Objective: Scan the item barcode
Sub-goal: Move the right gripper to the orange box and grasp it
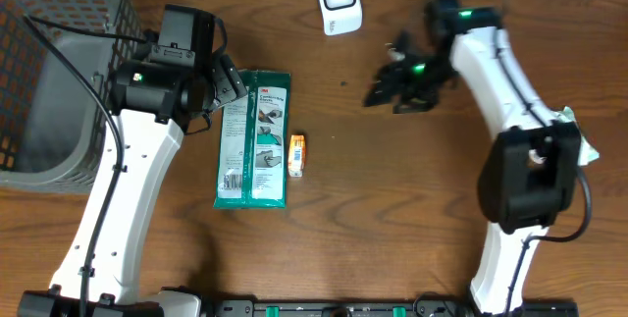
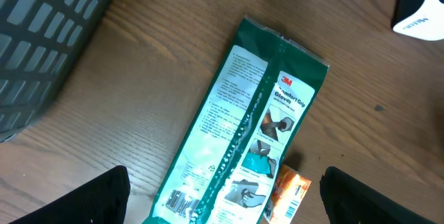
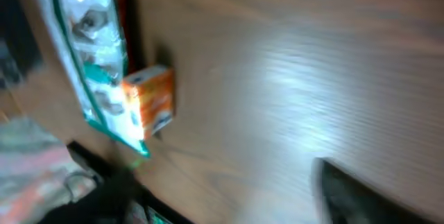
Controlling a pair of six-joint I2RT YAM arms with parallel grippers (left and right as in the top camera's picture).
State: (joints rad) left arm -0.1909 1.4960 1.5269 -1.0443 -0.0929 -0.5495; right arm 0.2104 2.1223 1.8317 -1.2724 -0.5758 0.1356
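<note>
Left gripper: the left gripper (image 1: pixel 231 81) is held with its jaws wide apart and nothing between them. It is poised over the far end of the flat green plastic glove packet (image 2: pixel 243 134); no contact can be made out.
Right gripper: the right gripper (image 1: pixel 391 89) is seen blurred in its wrist view, with dark fingers at the two lower corners and bare wood between. It is judged spread and empty, over bare table near the scanner.
Item: the packet lies flat on the brown wooden table (image 1: pixel 412 209), printed side up, with a barcode (image 2: pixel 182 200) at its near end. A small orange cardboard box (image 1: pixel 296 155) lies just beside its right edge.
Scanner: the white rounded barcode scanner (image 1: pixel 337 1) stands at the far edge, well apart from the packet.
Basket: a grey plastic mesh basket (image 1: pixel 49 81) stands at the left.
Step in hand: nothing is held now; an approach to the packet is judged to be under way. Which item is meant cannot be settled.
Next move: the jaws would need to be lowered across the packet's narrow width and closed. The barcode must be left uncovered so that it can be turned toward the scanner.
</note>
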